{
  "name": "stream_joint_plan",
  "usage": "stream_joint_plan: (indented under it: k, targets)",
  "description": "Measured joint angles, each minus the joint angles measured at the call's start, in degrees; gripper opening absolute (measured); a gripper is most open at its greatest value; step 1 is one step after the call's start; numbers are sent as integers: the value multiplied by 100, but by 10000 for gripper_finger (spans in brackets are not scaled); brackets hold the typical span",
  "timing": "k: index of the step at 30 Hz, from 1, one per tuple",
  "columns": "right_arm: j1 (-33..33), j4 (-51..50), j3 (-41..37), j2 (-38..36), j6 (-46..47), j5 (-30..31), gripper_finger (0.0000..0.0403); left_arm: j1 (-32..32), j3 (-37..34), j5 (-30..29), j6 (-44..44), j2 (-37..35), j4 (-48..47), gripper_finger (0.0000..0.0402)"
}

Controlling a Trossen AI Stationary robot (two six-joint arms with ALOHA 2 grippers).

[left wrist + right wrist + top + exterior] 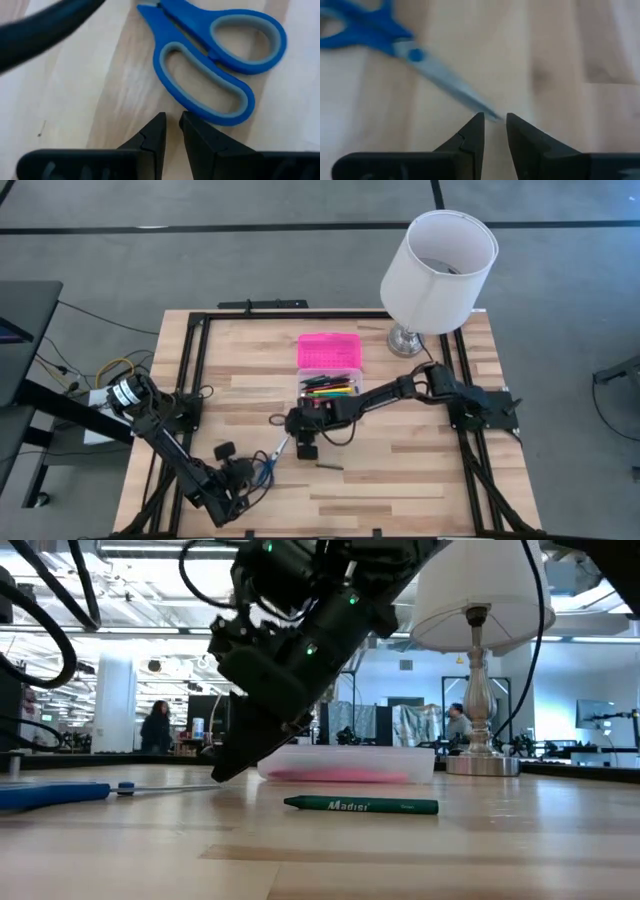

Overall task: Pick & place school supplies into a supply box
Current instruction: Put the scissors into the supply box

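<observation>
Look first at the wooden table [400,470]: its pale planks run side to side and a black frame [195,370] rims it. At about one o'clock on the tabletop you see a lamp with a white shade [440,268], tilted in the overhead picture, on a silvery base [405,340] near the far right corner. From table height, its turned metal stem [478,690] rises under the shade. Off the table at nine o'clock, coloured cables [100,375] trail over the grey floor. Beyond the table you see a lit open room, with a person [158,725] standing at ten o'clock and what may be another, seated [458,723], at two o'clock.
</observation>
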Motion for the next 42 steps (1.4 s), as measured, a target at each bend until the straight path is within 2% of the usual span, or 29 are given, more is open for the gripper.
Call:
stream_joint_plan:
  k: [8,21,30,42]
  targets:
    - [-166,307,0,0,-42,3,75,72,0,-52,742,7,554,61]
    - [520,125,0,0,-153,-4,75,283,2,-234,2524,17,2046,61]
    - [999,-204,0,0,-165,694,75,488,2,158,2572,13,1991,61]
    - [1060,-189,0,0,-105,737,75,426,2,192,2624,-42,1955,61]
